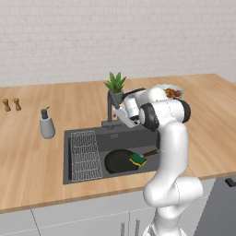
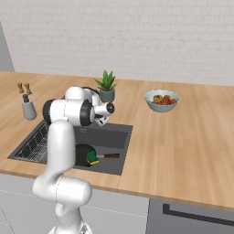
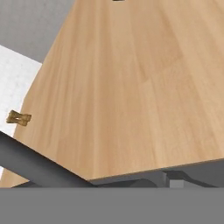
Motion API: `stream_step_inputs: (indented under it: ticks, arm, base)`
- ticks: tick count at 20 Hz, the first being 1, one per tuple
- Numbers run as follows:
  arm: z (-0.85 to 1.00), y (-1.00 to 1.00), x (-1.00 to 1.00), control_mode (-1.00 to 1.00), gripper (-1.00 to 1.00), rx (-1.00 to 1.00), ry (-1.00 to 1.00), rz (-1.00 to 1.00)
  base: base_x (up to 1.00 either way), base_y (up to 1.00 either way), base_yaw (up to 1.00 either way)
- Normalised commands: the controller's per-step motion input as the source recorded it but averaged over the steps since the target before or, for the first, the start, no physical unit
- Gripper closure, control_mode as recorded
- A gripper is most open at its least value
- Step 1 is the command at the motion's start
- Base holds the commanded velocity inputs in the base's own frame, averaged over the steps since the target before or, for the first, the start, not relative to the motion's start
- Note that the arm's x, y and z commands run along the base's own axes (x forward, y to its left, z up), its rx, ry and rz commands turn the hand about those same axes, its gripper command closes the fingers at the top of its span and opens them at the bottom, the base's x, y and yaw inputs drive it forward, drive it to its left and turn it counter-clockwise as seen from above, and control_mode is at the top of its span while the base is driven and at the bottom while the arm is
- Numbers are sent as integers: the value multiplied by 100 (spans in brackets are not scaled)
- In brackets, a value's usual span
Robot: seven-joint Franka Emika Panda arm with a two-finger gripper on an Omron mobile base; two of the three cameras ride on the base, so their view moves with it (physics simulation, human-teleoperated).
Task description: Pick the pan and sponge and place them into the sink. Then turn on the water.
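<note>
The black pan lies in the dark grey sink, its wooden handle pointing right. The green and yellow sponge rests on the pan's right rim. Both show again in the right base view: pan, sponge, sink. The dark faucet stands at the sink's back edge. My gripper is up against the faucet's neck from the right; its fingers are too small to read. In the hand view a dark grey bar of the faucet crosses the lower left corner.
A wire grid rack fills the sink's left part. Behind the faucet stands a potted plant. A bowl of food sits at the back right, a soap dispenser and two small shakers on the left counter.
</note>
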Motion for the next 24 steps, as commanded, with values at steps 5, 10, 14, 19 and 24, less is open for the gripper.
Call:
stream_step_inputs:
  ticks: [5, 10, 14, 19, 24]
  arm:
    - [-14, 0, 1, -100, 100, 5, 0, 0]
    - [-24, 0, 4, -100, 100, 17, 0, -6]
    - [-21, 0, 5, -100, 100, 17, 2, -14]
    - [-19, 0, 8, -100, 100, 15, 7, -16]
    - [-20, -5, 12, -100, 100, 13, 12, -15]
  base:
    - [0, 0, 0]
    - [0, 0, 0]
    - [0, 0, 0]
    - [0, 0, 0]
    - [0, 0, 0]
